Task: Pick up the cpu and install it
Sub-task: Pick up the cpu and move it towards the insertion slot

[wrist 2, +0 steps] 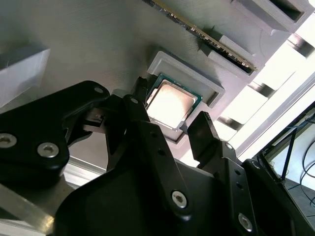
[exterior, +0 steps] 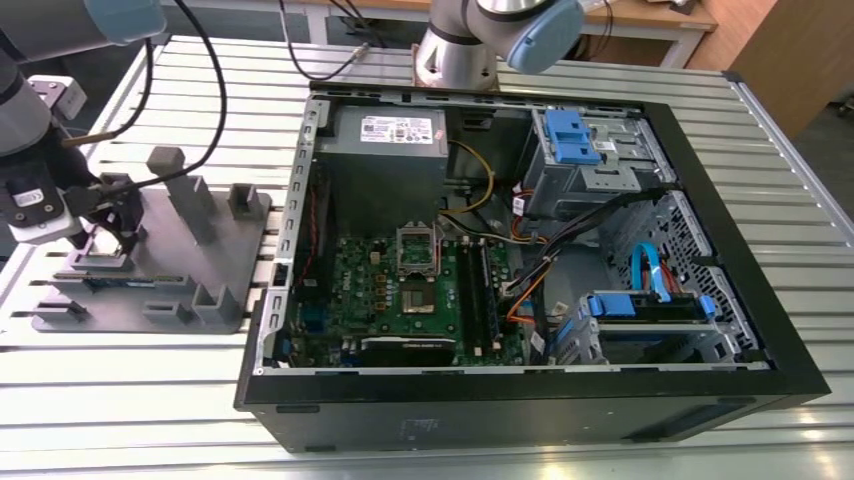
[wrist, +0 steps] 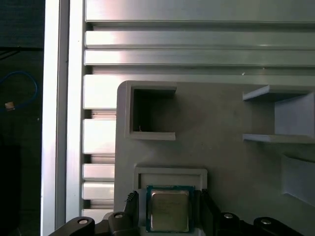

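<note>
Open pincer (wrist 2: 170, 109) straddles the cpu (wrist: 169, 210) in the fixture (wrist: 221, 113) pocket (not yet gripped); best centred squarely, closing gently on edges.

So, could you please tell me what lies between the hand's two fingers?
The cpu, seated in the grey fixture's recess, lies between them; both wrist views show it.

cpu (wrist 2: 173, 101) — one edge behind hand (wrist 2: 171, 109) | memory stick (wrist 2: 206, 37) — cut off
</note>
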`<state>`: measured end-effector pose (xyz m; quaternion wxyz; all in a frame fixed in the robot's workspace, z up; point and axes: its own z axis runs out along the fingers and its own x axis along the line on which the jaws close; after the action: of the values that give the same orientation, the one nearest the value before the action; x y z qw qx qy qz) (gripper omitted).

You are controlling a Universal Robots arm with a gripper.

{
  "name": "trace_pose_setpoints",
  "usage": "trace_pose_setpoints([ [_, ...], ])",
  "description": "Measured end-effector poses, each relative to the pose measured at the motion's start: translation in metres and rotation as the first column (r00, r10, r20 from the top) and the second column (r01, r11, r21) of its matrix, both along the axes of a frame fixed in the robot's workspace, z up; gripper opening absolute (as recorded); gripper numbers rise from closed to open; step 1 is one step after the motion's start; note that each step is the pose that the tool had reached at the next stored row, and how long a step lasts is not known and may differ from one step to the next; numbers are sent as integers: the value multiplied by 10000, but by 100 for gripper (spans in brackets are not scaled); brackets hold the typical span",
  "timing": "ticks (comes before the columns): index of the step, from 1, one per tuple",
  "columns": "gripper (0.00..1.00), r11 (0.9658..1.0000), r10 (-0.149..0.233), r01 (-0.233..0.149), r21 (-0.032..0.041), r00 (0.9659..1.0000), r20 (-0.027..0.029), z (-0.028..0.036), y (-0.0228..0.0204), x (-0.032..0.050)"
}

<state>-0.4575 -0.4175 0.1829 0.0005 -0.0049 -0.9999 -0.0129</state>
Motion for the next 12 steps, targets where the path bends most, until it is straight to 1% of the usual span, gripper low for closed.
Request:
trace_pose_setpoints([
  [5,60,10000,2,-2,0,10000,1,-17,-1,-2],
  [12,60,10000,4,-4,0,10000,1,-21,-5,-7],
])
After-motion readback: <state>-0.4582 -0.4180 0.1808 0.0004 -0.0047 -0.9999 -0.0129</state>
